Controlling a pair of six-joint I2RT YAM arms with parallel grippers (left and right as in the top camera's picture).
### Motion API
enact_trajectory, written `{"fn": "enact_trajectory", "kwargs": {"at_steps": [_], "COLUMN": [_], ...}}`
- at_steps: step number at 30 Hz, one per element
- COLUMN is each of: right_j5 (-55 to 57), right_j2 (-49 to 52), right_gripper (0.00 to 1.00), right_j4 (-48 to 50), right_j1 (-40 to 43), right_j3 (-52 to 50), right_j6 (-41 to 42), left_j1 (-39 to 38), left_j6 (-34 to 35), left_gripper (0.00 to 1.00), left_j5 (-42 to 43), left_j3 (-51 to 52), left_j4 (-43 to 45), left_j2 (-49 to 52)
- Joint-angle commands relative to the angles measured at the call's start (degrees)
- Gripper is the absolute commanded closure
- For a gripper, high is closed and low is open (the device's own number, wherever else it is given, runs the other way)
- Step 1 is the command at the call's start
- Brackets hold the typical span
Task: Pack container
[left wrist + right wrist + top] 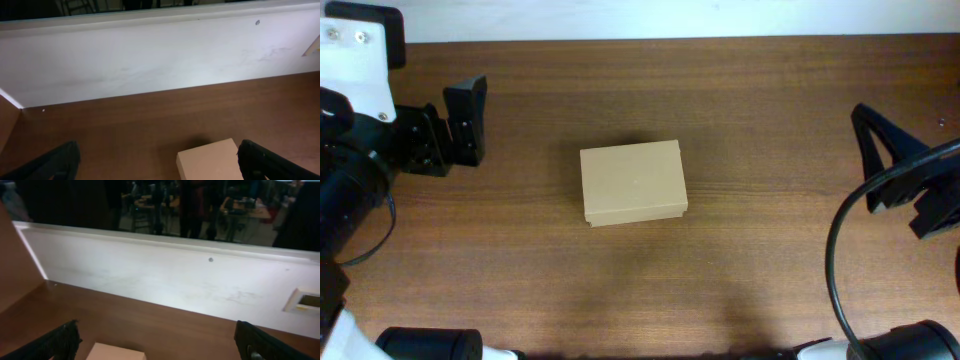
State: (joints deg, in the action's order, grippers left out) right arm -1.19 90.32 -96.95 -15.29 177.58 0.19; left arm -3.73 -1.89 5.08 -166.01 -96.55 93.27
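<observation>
The container (633,182), a small tan cardboard box, is seen at the middle of the overhead frame, set flat on the brown wooden table (770,100) with its long sides running roughly left to right and turned slightly. Its flap lid is lying shut, and a thin lip is shown along the lower and right edges. What is inside cannot be told, and no loose items for packing are seen on the table. The left gripper (460,120) is parked at the upper left of the overhead frame and the right gripper (905,185) at the right edge, both well apart from the box. In each wrist view the two fingers are spread to the lower corners with nothing between them, so both jaws are judged released and empty. The box is judged to be light, with stiff but thin walls that would dent under a hard squeeze, and its matte surface should offer fair friction. It is likely best held across its two shorter sides, low on the walls, where the folded corners give support. The lid is likely best lifted by its lip at the lower edge while the body is steadied by the other arm.
</observation>
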Motion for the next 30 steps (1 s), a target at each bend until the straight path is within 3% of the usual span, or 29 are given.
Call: {"fn": "enact_trajectory", "kwargs": {"at_steps": [1, 6, 11, 24, 30], "right_j5": [3.41, 4.11, 2.93, 2.73, 2.75], "right_j2": [0.42, -0.37, -7.45, -48.33, -64.98], "right_gripper": [0.01, 0.01, 0.01, 0.01, 0.01], "right_j4": [-0.35, 1.33, 11.26, 54.86, 67.47], "right_j1": [0.37, 0.79, 4.52, 14.23, 14.67], "right_j3": [-0.02, -1.18, -13.92, -85.77, -113.39], "right_j6": [0.11, -0.11, 0.37, 1.86, 2.05], "left_j1": [0.15, 0.15, 0.15, 0.15, 0.15], "left_j6": [0.61, 0.61, 0.61, 0.61, 0.61], "left_gripper": [0.00, 0.00, 0.00, 0.00, 0.00], "left_j5": [-0.42, -0.42, -0.39, -0.42, -0.39], "left_j3": [-0.15, -0.15, -0.15, -0.15, -0.15], "left_j4": [-0.09, -0.09, -0.09, -0.09, -0.09], "left_j2": [0.13, 0.13, 0.13, 0.13, 0.13]}}
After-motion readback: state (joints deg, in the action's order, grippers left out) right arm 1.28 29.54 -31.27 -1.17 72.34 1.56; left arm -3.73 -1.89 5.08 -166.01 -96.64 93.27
